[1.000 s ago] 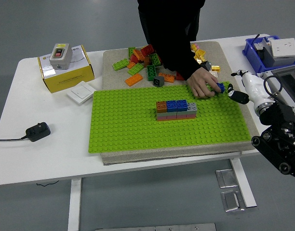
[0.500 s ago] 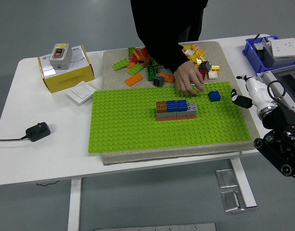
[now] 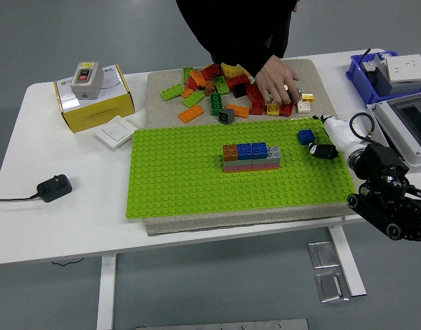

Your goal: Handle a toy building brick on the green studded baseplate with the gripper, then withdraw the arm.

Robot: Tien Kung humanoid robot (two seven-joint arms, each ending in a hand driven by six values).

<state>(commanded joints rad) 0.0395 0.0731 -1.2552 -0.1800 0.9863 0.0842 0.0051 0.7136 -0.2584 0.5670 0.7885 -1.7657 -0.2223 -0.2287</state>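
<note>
The head view shows the right hand (image 3: 325, 141) reaching in from the right over the edge of the green studded baseplate (image 3: 183, 179), but I cannot tell how far its fingers are open. Just to its left, near its tip, a small blue brick (image 3: 306, 136) stands alone on the baseplate, and further left stands a short wall of bricks (image 3: 252, 157). Beyond the hand, a person's hand (image 3: 278, 80) rests on the pile of loose bricks (image 3: 217, 89).

Bright, even overhead light, soft shadows under the white table (image 3: 73, 220), sharp focus, no glare.
</note>
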